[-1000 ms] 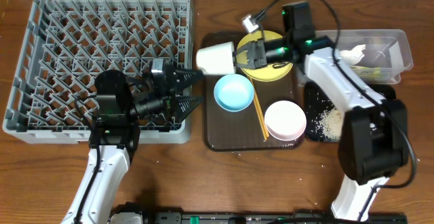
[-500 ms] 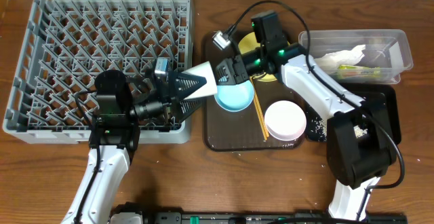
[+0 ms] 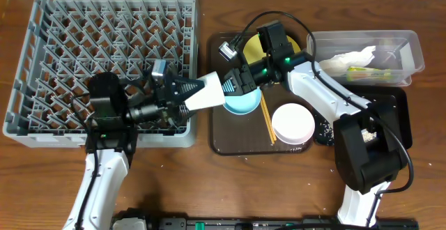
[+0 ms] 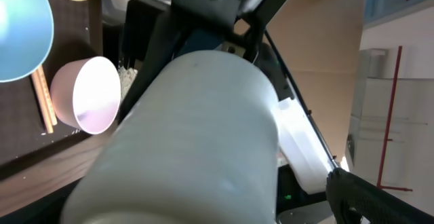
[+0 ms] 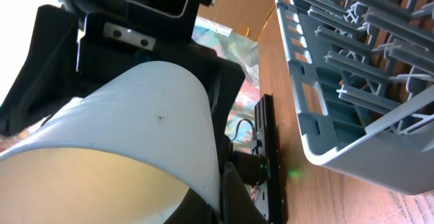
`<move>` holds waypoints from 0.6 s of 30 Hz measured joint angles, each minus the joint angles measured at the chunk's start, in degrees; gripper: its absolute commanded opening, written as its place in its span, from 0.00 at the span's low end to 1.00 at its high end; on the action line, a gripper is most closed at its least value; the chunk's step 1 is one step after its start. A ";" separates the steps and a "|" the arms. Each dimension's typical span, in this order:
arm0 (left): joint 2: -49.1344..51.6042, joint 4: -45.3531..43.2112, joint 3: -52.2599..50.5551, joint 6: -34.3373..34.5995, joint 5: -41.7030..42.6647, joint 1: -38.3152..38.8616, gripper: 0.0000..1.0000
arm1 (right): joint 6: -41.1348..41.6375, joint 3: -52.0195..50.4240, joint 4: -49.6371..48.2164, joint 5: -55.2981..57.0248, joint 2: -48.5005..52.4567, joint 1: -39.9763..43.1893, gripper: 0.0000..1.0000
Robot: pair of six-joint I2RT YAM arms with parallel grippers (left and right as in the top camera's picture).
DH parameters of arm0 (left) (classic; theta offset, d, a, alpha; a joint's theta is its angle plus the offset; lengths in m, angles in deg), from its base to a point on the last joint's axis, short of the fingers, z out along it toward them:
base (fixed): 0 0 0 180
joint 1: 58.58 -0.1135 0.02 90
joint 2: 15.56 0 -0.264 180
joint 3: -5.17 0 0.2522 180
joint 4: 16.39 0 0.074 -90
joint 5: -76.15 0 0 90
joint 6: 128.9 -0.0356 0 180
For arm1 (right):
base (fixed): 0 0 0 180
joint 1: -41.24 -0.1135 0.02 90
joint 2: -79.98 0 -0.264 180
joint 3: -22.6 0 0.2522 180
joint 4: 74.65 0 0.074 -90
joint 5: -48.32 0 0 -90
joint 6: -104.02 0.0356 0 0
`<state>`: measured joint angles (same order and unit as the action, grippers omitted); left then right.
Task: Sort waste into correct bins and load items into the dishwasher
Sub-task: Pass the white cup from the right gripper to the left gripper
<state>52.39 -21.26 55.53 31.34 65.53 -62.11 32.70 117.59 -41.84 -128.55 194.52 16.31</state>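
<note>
Between rack (image 3: pixel 42 129) and tray (image 3: pixel 237 132), R gripper (image 3: pixel 233 87) clamps cup (image 3: pixel 208 94) sideways, base inside wide-spread L gripper (image 3: pixel 185 95), evidently a handover for racking.

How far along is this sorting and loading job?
Done: napkin and wrapper lie in the tub, rice in the black tray. In hand: the cup, held by the right gripper, is at the left gripper. Still to load: plate, blue bowl, white bowl, chopsticks; the rack is empty.

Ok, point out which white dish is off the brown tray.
The white cup, held sideways in the right tool; the white bowl sits on the tray.
</note>
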 measured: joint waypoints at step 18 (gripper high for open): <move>0.15 0.22 -0.04 0.00 0.59 -0.94 0.92 | 0.46 0.00 -1.36 0.52 0.00 -0.81 0.01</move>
<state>52.54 -21.04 55.49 31.34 66.12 -63.05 33.16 117.59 -43.19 -128.02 194.52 15.51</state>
